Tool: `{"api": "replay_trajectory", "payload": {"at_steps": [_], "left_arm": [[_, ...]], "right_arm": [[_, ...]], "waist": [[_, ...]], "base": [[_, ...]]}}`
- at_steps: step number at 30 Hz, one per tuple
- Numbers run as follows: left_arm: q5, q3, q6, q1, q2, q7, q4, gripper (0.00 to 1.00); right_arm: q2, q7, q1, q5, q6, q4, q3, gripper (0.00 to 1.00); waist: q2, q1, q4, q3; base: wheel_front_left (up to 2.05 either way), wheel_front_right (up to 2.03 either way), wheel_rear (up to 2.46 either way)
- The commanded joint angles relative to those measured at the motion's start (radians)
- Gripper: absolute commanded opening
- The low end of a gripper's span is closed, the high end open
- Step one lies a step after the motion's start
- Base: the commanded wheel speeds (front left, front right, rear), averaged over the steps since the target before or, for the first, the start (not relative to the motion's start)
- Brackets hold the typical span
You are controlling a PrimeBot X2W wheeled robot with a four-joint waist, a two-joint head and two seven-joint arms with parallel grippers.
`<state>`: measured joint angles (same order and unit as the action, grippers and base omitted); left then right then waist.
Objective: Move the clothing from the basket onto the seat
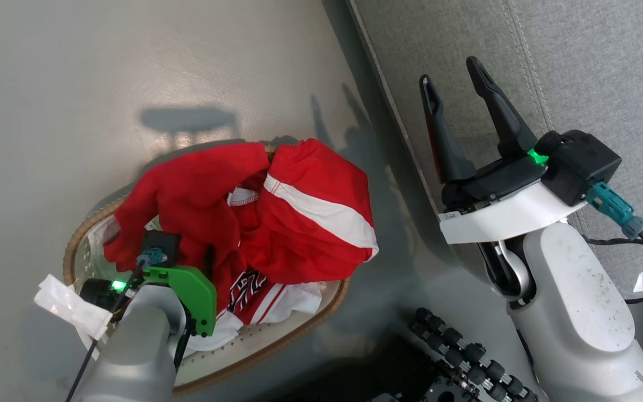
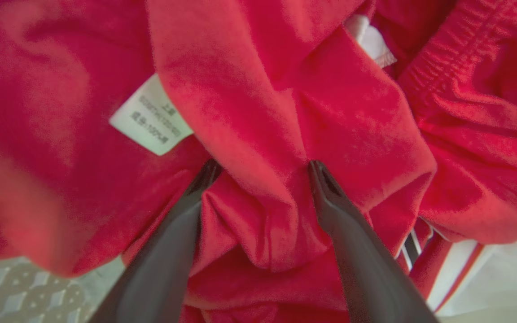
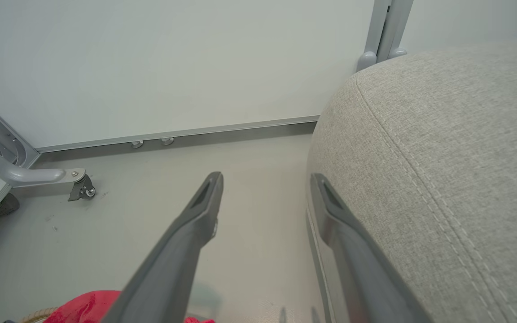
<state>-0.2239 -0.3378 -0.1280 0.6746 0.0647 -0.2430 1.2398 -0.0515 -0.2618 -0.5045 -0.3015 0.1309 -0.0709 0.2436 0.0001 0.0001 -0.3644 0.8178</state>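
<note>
Red clothing (image 1: 299, 223) with a white stripe (image 1: 321, 209) and a black-and-white printed logo (image 1: 246, 287) lies heaped in the oval basket (image 1: 69, 257), its far folds draped over the brown woven rim. The basket stands on the grey floor (image 1: 132, 67), to the left of the grey seat (image 1: 578, 67) and apart from it; none of the red cloth lies on the seat. The left hand (image 2: 264, 166) reaches down into the near left of the heap. Its two dark fingers (image 2: 348, 237) are spread apart and pushed into the fabric, with a raised fold of red cloth between them, not pinched. A small white label (image 2: 151, 116) shows just left of that fold. The right hand (image 1: 451, 75) hangs above the left edge of the seat, fingers apart and holding nothing, pointing toward the far side. In the right wrist view, one finger lies over the floor and the other alongside the seat's rounded, stitched corner, with a pale wall panel (image 3: 173, 67) beyond.
</note>
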Motion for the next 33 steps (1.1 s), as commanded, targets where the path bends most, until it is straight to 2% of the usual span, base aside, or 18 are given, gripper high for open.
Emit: {"api": "replay_trajectory", "payload": {"at_steps": [1,3,4,5,6,7,16,25,33], "left_arm": [[-0.012,-0.014,-0.004,0.006,0.001,0.017,0.008,1.00],[-0.028,-0.047,-0.004,0.001,-0.005,0.051,0.014,1.00],[-0.040,-0.061,-0.004,0.002,-0.005,0.059,0.014,0.75],[-0.050,-0.072,-0.004,0.003,-0.005,0.071,0.014,0.45],[-0.060,-0.086,-0.004,0.002,-0.007,0.079,0.014,0.03],[-0.068,-0.098,-0.004,0.002,-0.008,0.083,0.012,0.00],[-0.174,-0.200,-0.004,-0.030,-0.011,0.091,-0.019,0.00],[-0.278,-0.299,-0.004,-0.088,-0.013,0.024,-0.067,0.00],[-0.356,-0.372,-0.004,-0.132,-0.013,-0.016,-0.119,0.00]], "right_arm": [[0.000,-0.005,-0.010,-0.007,0.000,0.006,0.005,1.00],[-0.001,-0.005,-0.014,-0.010,0.000,0.008,0.007,1.00],[0.000,-0.005,-0.016,-0.010,0.000,0.009,0.008,1.00],[0.000,-0.005,-0.017,-0.011,0.000,0.008,0.009,1.00],[0.000,-0.005,-0.018,-0.011,0.000,0.008,0.009,1.00],[-0.001,-0.005,-0.018,-0.011,0.000,0.007,0.008,1.00],[-0.001,-0.005,-0.011,0.006,0.000,-0.017,-0.004,1.00],[-0.001,-0.005,0.032,0.020,0.000,-0.057,-0.010,1.00],[-0.002,-0.005,0.089,0.032,0.000,-0.088,-0.026,1.00]], "waist": [[-0.0001,-0.0001,-0.010,0.014],[-0.0001,-0.0001,-0.010,0.017],[-0.0001,-0.0001,-0.009,0.018],[-0.0001,-0.0001,-0.008,0.019],[-0.0001,-0.0001,-0.007,0.018],[-0.0001,-0.0001,-0.006,0.018],[-0.0001,-0.0001,0.021,-0.033],[-0.0001,-0.0001,0.060,-0.181],[-0.0001,-0.0001,0.121,-0.314]], "base": [[0.00,0.00,0.00],[0.00,0.00,0.00],[0.00,0.00,0.00],[0.00,0.00,0.00],[0.00,0.00,0.00],[0.00,0.00,0.00],[0.00,0.00,0.00],[0.00,0.00,0.00],[0.00,0.00,0.00]]}}
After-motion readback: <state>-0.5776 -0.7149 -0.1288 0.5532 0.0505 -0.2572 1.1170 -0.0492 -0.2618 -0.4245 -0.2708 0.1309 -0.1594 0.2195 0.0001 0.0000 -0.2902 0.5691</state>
